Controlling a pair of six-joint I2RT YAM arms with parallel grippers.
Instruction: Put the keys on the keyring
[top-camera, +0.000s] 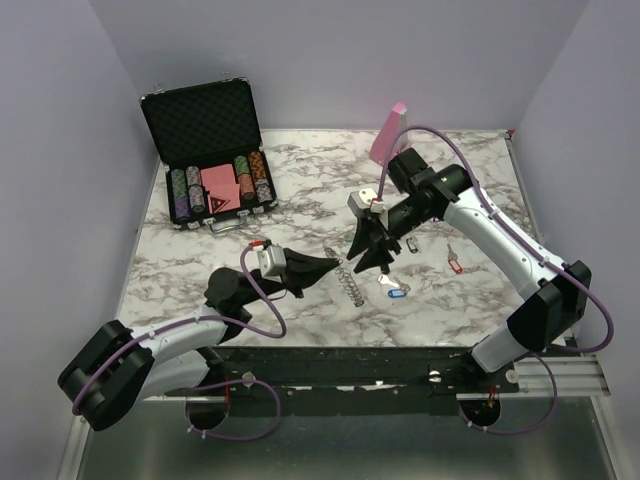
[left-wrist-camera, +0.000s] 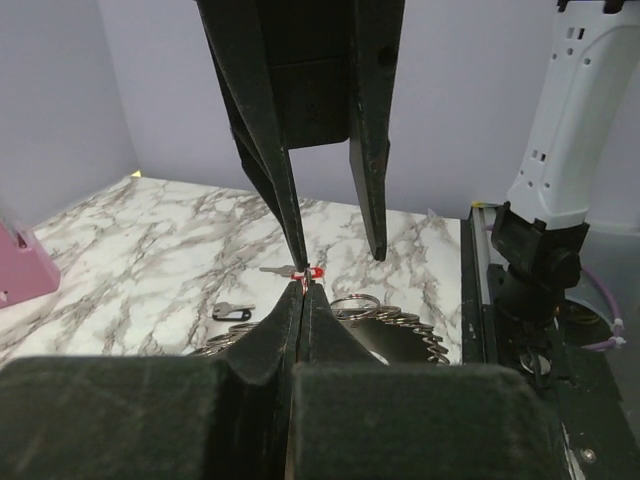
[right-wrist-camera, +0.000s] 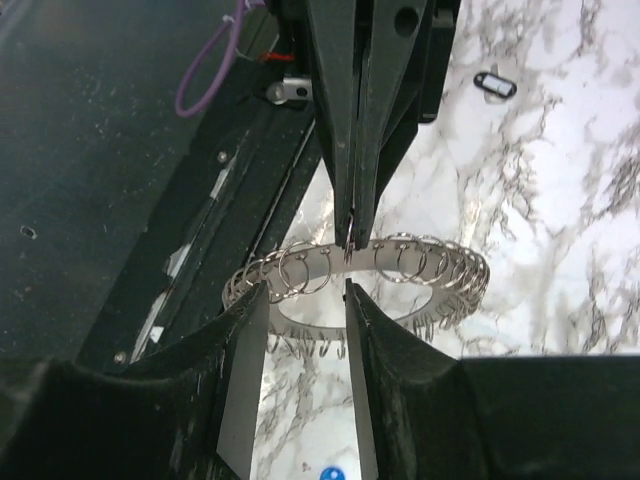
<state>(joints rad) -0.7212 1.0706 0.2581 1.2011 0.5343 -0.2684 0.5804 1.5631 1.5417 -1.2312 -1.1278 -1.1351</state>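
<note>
My left gripper (top-camera: 337, 263) is shut on one small loop on the rim of the keyring (top-camera: 351, 287), a flat grey metal ring lined with loops (right-wrist-camera: 430, 268), and holds it well above the marble table. My right gripper (right-wrist-camera: 305, 290) hovers just to the right of the ring, open and empty; in the top view it (top-camera: 368, 264) points down at the ring. In the left wrist view the ring (left-wrist-camera: 405, 332) shows behind my closed fingertips (left-wrist-camera: 296, 300). Loose keys lie to the right: a blue-tagged one (top-camera: 394, 290), a black one (top-camera: 408, 245) and a red one (top-camera: 455, 263).
An open black case (top-camera: 215, 150) of poker chips stands at the back left. A pink wedge block (top-camera: 388, 135) stands at the back centre behind the right arm. The right arm's white link (left-wrist-camera: 570, 130) rises beside the table's black front rail (left-wrist-camera: 480, 300).
</note>
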